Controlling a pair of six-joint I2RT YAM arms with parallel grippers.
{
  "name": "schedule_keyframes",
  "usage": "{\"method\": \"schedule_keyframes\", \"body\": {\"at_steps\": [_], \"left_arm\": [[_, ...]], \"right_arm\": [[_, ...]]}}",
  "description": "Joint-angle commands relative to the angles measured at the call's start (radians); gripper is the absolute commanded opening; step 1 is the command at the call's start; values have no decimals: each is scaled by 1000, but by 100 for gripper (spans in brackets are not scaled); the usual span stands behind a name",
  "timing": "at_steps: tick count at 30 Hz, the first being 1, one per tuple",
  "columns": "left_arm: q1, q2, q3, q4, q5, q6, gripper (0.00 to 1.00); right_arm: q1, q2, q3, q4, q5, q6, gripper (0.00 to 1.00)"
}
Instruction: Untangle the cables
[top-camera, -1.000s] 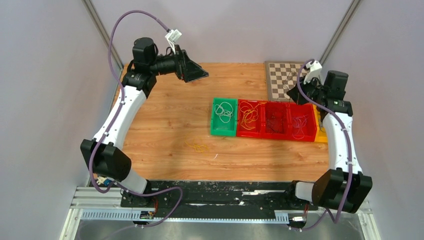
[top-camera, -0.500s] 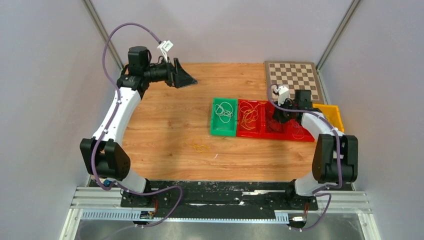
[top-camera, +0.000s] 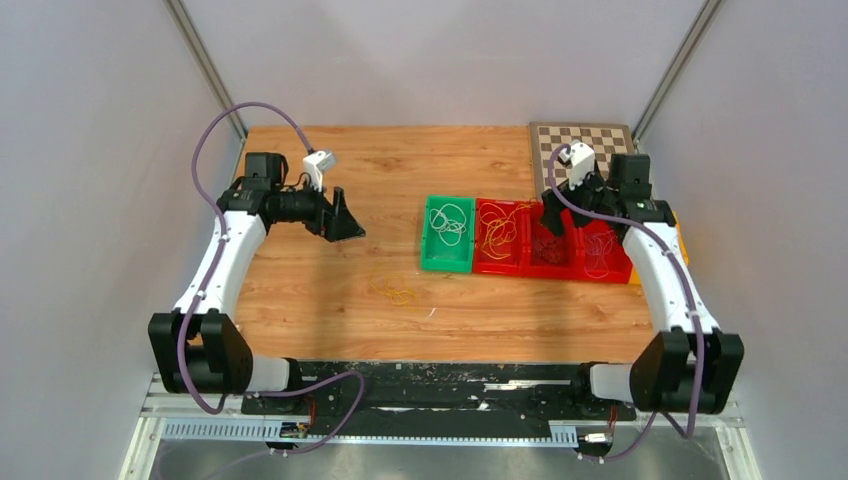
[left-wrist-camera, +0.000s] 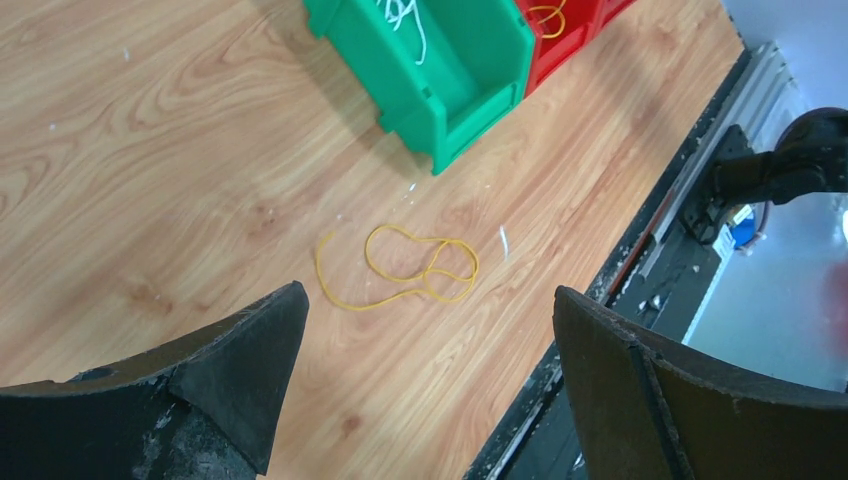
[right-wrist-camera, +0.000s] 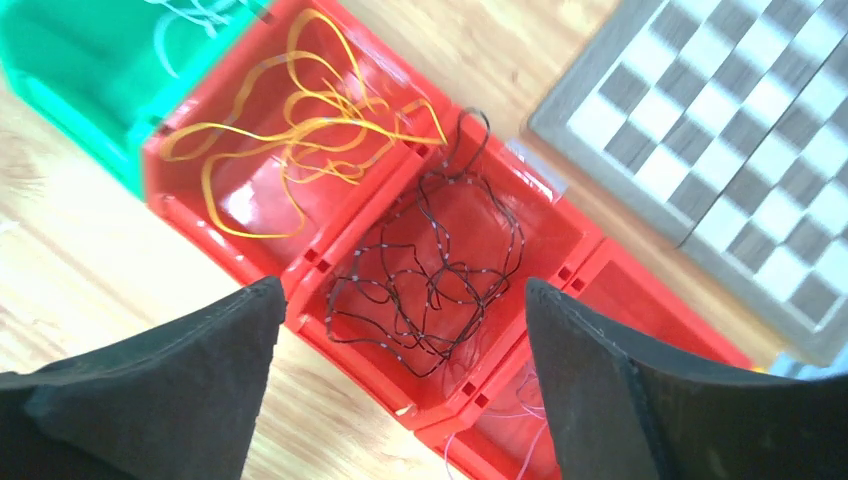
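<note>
One loose yellow cable (top-camera: 397, 294) lies looped on the wooden table in front of the bins; it also shows in the left wrist view (left-wrist-camera: 410, 268). My left gripper (top-camera: 345, 225) hangs open above the table to its left, with nothing between its fingers (left-wrist-camera: 428, 292). White cables (top-camera: 450, 222) lie in a green bin (top-camera: 432, 262). Yellow cables (right-wrist-camera: 290, 130) fill the first red bin (top-camera: 490, 265). Dark cables (right-wrist-camera: 440, 270) sit in the middle red bin (top-camera: 548, 268). My right gripper (top-camera: 555, 215) stands open and empty over that bin (right-wrist-camera: 400, 285).
A third red bin (top-camera: 604, 272) holds pale thin wires (right-wrist-camera: 520, 430). A chessboard (top-camera: 585, 150) lies at the back right behind the bins. A yellow bin (top-camera: 680, 232) is mostly hidden behind the right arm. The black base rail (top-camera: 440, 385) runs along the near edge.
My right gripper has opened and lifted from down among the red bins to above the dark-cable bin. The left arm swung down and toward the table's front left.
</note>
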Motion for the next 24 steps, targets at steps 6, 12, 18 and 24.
{"method": "schedule_keyframes", "body": {"at_steps": [6, 12, 18, 24], "left_arm": [[106, -56, -60, 190, 16, -161, 100], [160, -90, -73, 205, -25, -263, 100], [195, -171, -89, 145, -72, -256, 100], [196, -284, -134, 127, -104, -254, 100]], "right_arm": [[338, -92, 102, -196, -77, 30, 95], [718, 93, 85, 57, -6, 140, 95], [958, 427, 225, 143, 151, 156, 95], [1020, 652, 333, 185, 274, 179, 94]]}}
